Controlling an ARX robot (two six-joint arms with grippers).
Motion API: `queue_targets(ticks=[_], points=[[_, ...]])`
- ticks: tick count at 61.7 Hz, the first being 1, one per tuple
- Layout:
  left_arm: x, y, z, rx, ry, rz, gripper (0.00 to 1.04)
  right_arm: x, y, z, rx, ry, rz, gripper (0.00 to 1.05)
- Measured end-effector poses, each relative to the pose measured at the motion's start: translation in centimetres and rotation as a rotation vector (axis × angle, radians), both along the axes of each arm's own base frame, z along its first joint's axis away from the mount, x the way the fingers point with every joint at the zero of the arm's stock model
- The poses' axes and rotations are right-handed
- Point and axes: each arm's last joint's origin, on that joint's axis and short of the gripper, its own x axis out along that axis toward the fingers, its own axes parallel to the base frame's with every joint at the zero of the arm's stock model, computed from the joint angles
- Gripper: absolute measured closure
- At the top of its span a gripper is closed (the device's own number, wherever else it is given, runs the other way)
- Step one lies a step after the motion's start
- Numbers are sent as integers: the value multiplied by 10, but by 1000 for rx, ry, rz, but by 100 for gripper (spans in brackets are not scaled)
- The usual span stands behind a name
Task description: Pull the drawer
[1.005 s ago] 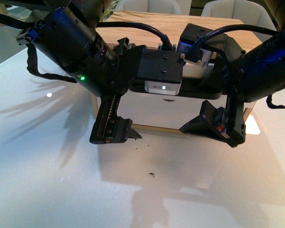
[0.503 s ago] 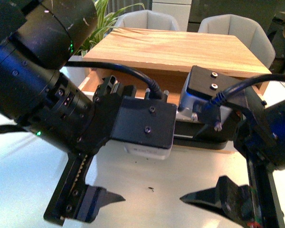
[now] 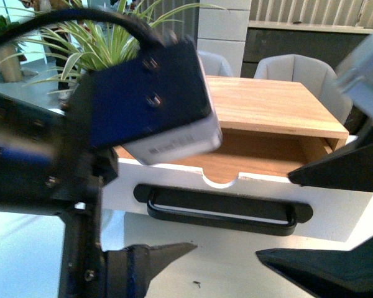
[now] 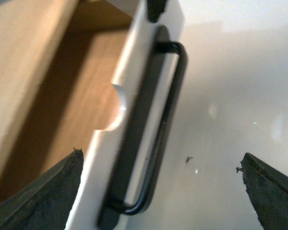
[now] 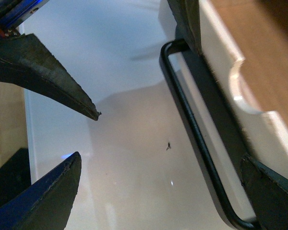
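The drawer (image 3: 336, 217) stands pulled out from under a wooden top, its light wood inside showing behind the half-round notch (image 3: 222, 179). Its long black bar handle (image 3: 222, 214) runs across the white front panel. In the left wrist view my left gripper (image 4: 161, 160) is open wide, and the handle (image 4: 153, 129) shows between its fingers without touching them. My right gripper (image 5: 161, 160) is also open, holds nothing, and has the handle (image 5: 197, 129) near one finger. From the front, the left arm's camera block (image 3: 149, 99) hides the drawer's left part.
The wooden cabinet top (image 3: 267, 105) sits on a glossy white table (image 3: 224, 279) with a small dark speck (image 3: 198, 285). Grey chairs (image 3: 298, 68) and a green plant (image 3: 68, 49) stand behind. Both arms crowd the space in front of the drawer.
Both arms have drawn back toward the camera and now fill more of the view. The drawer has come out, so its wooden inside and whole handle show.
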Motion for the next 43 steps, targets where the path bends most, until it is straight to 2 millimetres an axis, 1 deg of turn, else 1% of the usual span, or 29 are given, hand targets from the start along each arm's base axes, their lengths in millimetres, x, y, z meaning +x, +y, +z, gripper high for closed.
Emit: queue_targets(ticks=[3,9,12,17,21,29,33,41,42,43], points=[[-9,10,3,-55,-42,96,7,-8,-8,2,48,-43,-96,9],[-36,34,6,-226,-87,313,7,-29,-21,1,131,-123,-317,9],[-57,48,-3,-320,-58,453,7,-44,-29,-6,177,-143,-476,9],[-73,64,-16,-408,-11,627,7,-61,-34,-13,234,-150,-618,9],[-82,77,-24,-482,19,740,7,-72,-36,-18,266,-159,-684,9],[-90,98,-29,-642,89,902,7,-84,-40,-24,353,-181,-813,9],[-91,100,-28,-691,105,921,7,-86,-41,-25,380,-178,-836,9],[-91,100,-28,-719,116,927,8,-86,-41,-25,398,-169,-842,9],[-91,100,-28,-719,105,933,9,-86,-41,-25,399,-174,-847,10],[-92,100,-29,-732,57,958,13,-86,-42,-25,401,-193,-853,12]])
